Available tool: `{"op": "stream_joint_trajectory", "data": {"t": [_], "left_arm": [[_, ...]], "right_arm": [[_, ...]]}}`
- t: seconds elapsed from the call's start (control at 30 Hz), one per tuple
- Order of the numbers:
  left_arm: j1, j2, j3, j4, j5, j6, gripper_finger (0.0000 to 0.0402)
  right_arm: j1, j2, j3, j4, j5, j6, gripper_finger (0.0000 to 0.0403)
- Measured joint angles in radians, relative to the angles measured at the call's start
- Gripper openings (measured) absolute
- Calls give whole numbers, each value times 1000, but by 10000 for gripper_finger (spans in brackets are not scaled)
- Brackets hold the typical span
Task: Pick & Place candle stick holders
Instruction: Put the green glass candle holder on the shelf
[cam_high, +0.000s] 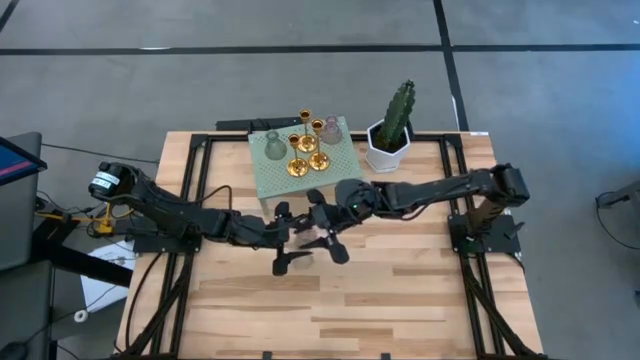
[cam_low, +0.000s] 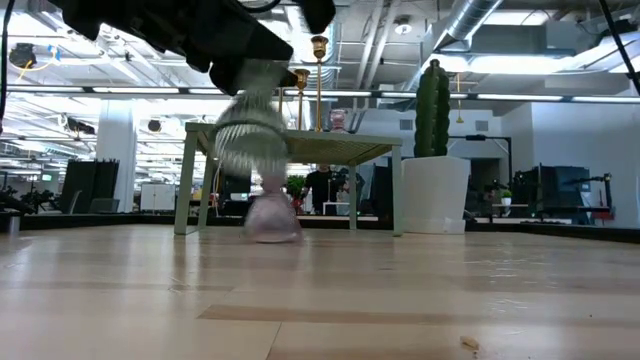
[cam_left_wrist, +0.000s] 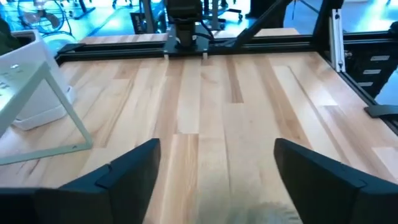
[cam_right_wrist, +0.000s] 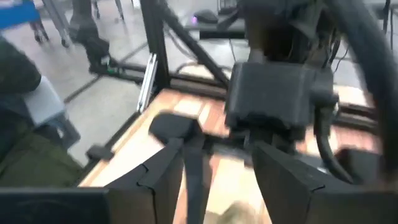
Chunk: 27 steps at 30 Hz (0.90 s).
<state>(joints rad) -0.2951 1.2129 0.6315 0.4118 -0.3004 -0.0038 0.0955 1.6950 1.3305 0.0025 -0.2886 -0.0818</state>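
left end effector (cam_high: 292, 243) with fingers spread, empty, low over tabletop (cam_high: 400, 300); pink holder (cam_low: 272, 218) standing on tabletop just ahead of it, between both end effectors; right end effector (cam_high: 328, 228) close above holder, fingers parted; judged step: handing over or releasing greenish glass holder; next needs clean lift away; beyond, green stand (cam_high: 345, 172) carrying remaining candle stick holders (cam_high: 300, 150).
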Motion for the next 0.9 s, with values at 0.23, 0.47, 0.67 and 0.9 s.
{"op": "stream_joint_trajectory", "data": {"t": [0.23, 0.47, 0.67, 0.9], "left_arm": [[0, 0, 0, -35, -5, -17, 207], [-2, 0, -1, -96, -5, -49, 63], [0, -10, -1, -98, -5, -25, 6], [-44, -59, -20, -237, -157, -52, 4]], "right_arm": [[8, -82, 0, -134, 1, -5, 125], [55, -111, -2, -474, 2, 1, 33], [98, -104, -10, -496, 65, -20, 7], [127, -113, -104, -476, 267, -7, 1]]}}
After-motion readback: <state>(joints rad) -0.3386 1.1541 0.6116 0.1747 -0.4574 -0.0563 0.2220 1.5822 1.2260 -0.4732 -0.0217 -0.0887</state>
